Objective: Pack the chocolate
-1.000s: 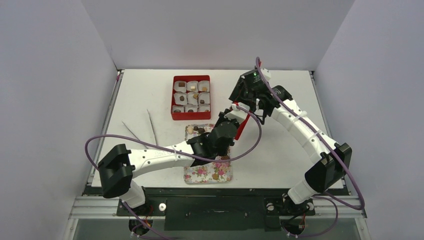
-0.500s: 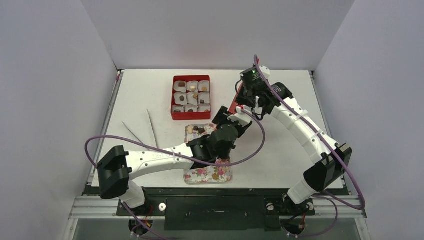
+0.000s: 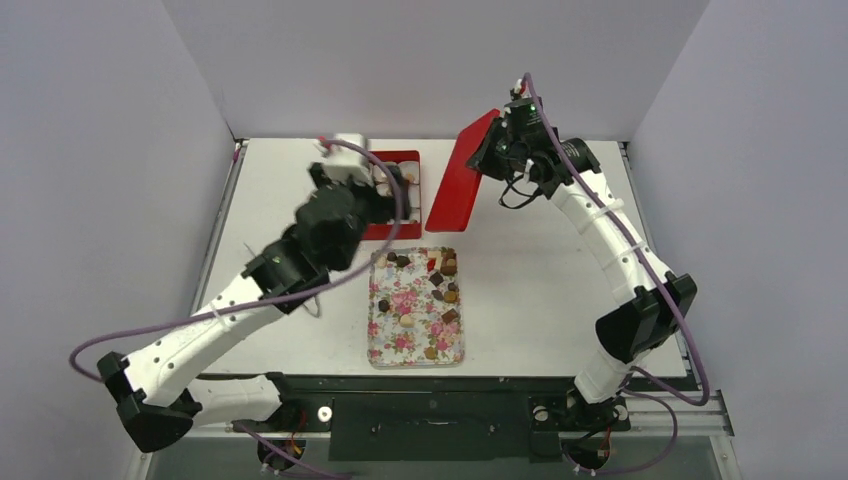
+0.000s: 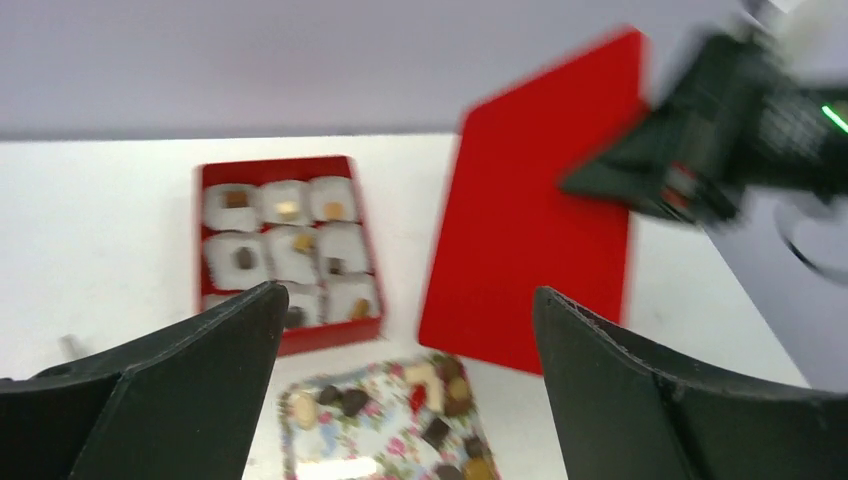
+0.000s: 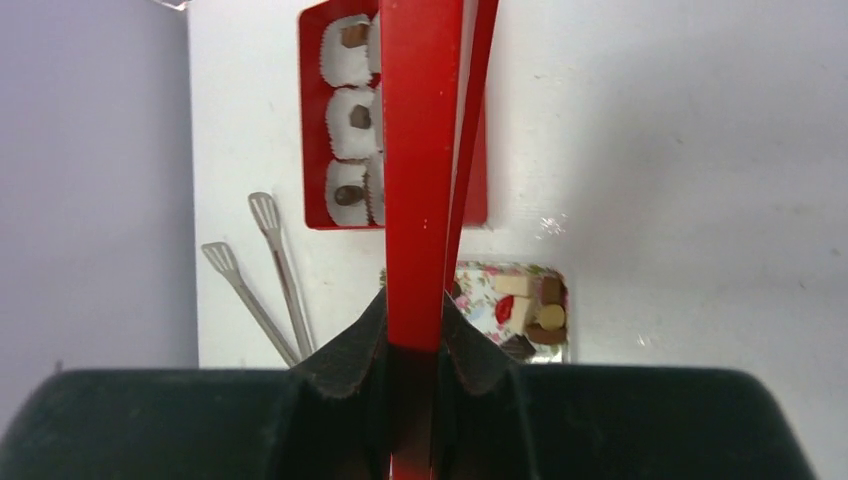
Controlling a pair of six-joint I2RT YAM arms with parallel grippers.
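The coming move turns on how the lid (image 3: 460, 185) lies against the box (image 4: 335, 335). The right arm (image 3: 600, 215) has its jaws pinched tight on the lid's right long edge, so the lid hangs off the surface (image 3: 540, 300), steeply tilted. Its lower edge is near the tray (image 3: 390, 335) and its high edge is toward the back wall. The lid is just to the right of the box and apart from it. The box lies with its long axis running from near to far, and the lid's long side slopes roughly the same way, so I judge it needs laying flat and a short shift leftward rather than a turn. Some of the chocolate (image 3: 449, 266) sits in the box, a piece in each paper cup (image 4: 222, 262) that shows, though the nearest row is partly hidden in the left wrist view. More loose pieces lie scattered on the tray, just near of the box. The left arm (image 3: 250, 290), blurred, reaches over the box's left part with its jaws spread wide and nothing between them. It looks to stand in the lid's way and would likely need to clear. Two tongs (image 5: 275, 260) lie on the surface left of the tray.
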